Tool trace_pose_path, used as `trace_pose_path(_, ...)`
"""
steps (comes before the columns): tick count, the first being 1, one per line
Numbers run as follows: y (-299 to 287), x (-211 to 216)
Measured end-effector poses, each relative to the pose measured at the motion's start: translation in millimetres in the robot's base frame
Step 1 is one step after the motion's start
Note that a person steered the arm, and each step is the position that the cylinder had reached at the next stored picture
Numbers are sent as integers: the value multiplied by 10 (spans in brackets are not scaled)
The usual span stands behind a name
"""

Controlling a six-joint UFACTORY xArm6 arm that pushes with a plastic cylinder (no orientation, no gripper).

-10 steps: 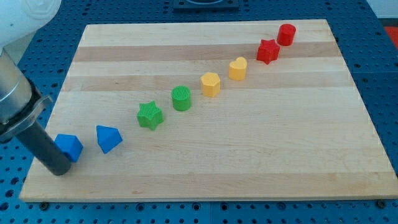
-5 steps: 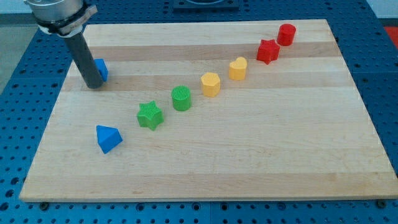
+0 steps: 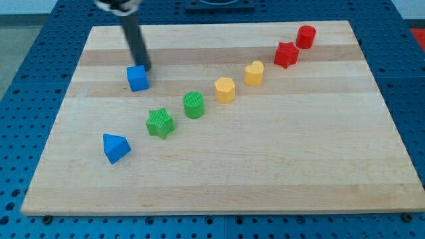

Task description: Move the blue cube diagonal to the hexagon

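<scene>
The blue cube (image 3: 137,78) is standing still while my tip (image 3: 145,68) moves just behind its upper-right; no jaws exist, and a rightward shove toward the yellow hexagon (image 3: 225,89) is needed.

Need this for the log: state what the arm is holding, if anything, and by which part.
Nothing is held. My tip only moves just behind the blue cube, at its upper right corner.

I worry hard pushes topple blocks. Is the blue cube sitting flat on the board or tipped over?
Flat. The blue cube rests on the board with its top face level; my tip is moving just behind its upper right edge.
</scene>
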State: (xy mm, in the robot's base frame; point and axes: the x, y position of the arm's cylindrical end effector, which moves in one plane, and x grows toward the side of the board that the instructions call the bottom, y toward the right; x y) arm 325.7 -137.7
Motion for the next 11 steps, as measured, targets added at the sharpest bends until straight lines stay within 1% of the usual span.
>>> trace_pose_path(1,-255,-16)
trace_pose_path(2,-888,-155)
trace_pose_path(3,-1334,138)
trace_pose_path(4,-1196,397)
trace_pose_path(6,-119,438)
trace_pose_path(7,252,438)
trace_pose_path(8,151,671)
trace_pose_path(9,396,856)
trace_pose_path(10,725,822)
trace_pose_path(11,764,545)
